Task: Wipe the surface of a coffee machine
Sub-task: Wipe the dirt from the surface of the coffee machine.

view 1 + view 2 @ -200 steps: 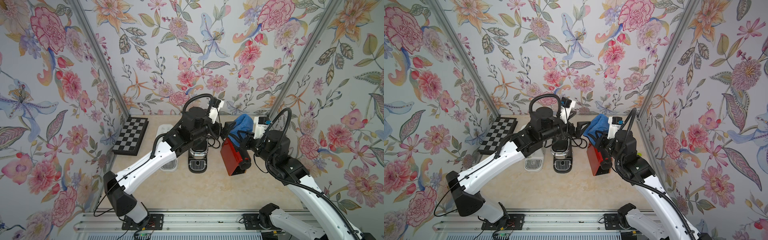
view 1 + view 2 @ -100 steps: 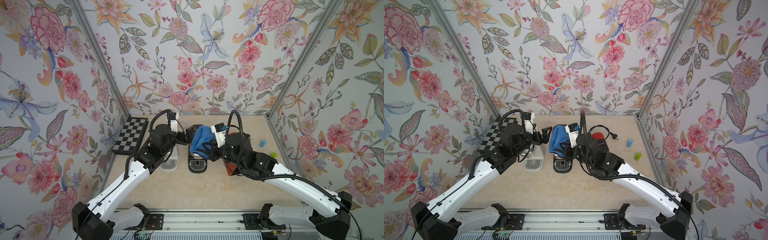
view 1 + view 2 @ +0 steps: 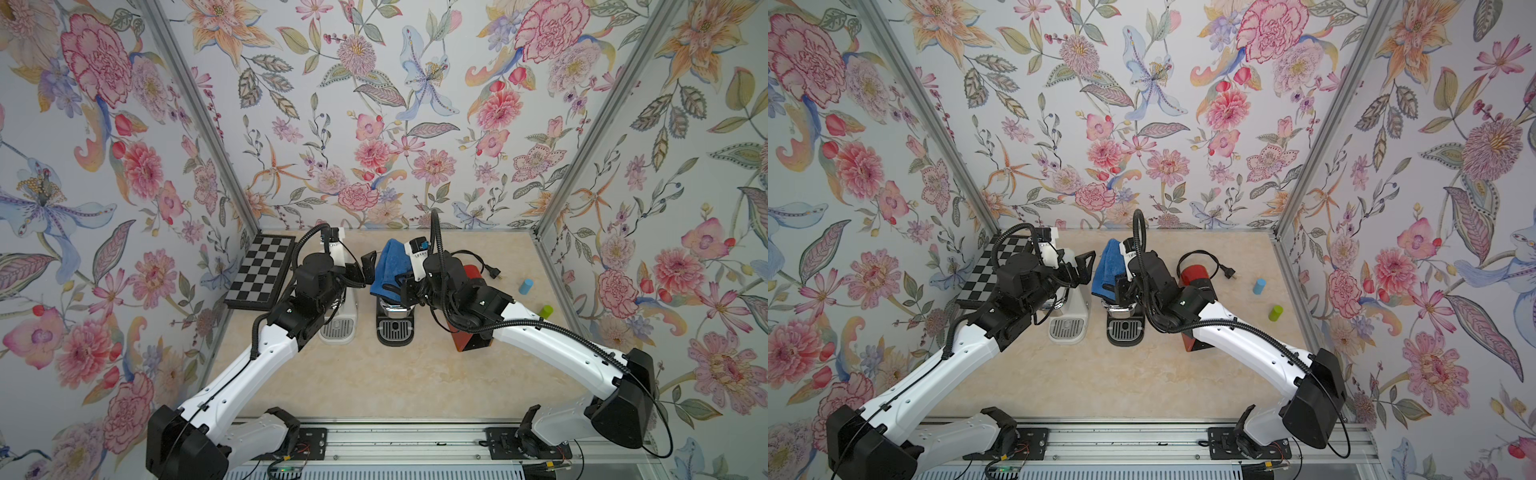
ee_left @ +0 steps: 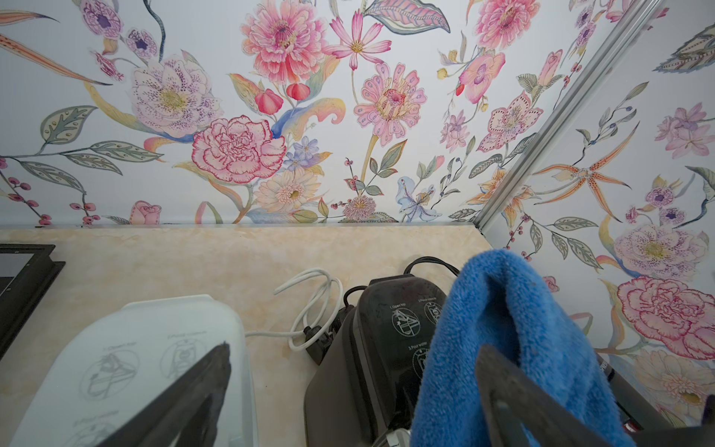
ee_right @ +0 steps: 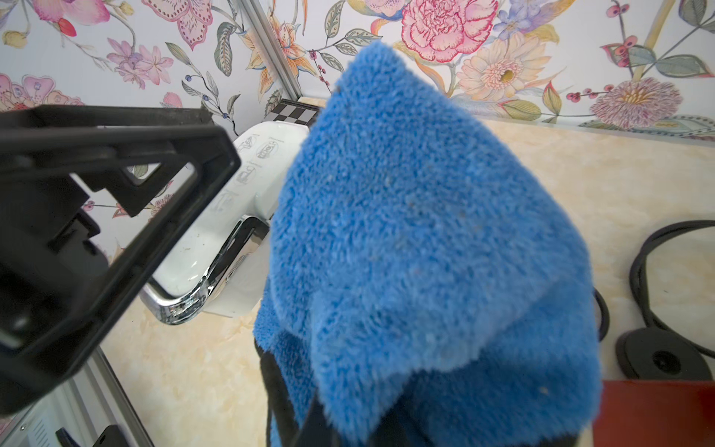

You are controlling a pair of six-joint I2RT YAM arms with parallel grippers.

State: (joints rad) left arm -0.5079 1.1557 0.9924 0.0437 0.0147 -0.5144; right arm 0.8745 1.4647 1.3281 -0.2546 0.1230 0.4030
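Right gripper [image 3: 395, 286] pinches blue cloth [image 3: 388, 266] over black coffee machine [image 3: 394, 330], arm reaching inward; left gripper [image 4: 354, 348] spread wide alongside.

The left tool [image 4: 353, 348] stood wide open, and one dark finger [image 4: 193, 391] crossed in front of the white machine [image 4: 135, 348]. The other crossed in front of the blue cloth [image 4: 503, 329]. The cloth hung over one side of the black machine [image 4: 387, 321]. A looped white cable [image 4: 309, 305] lay on the beige desk [image 4: 174, 263] between the two machines. A board's dark edge [image 4: 23, 278] showed at the frame's side, and floral walls met at a metal post [image 4: 561, 116].
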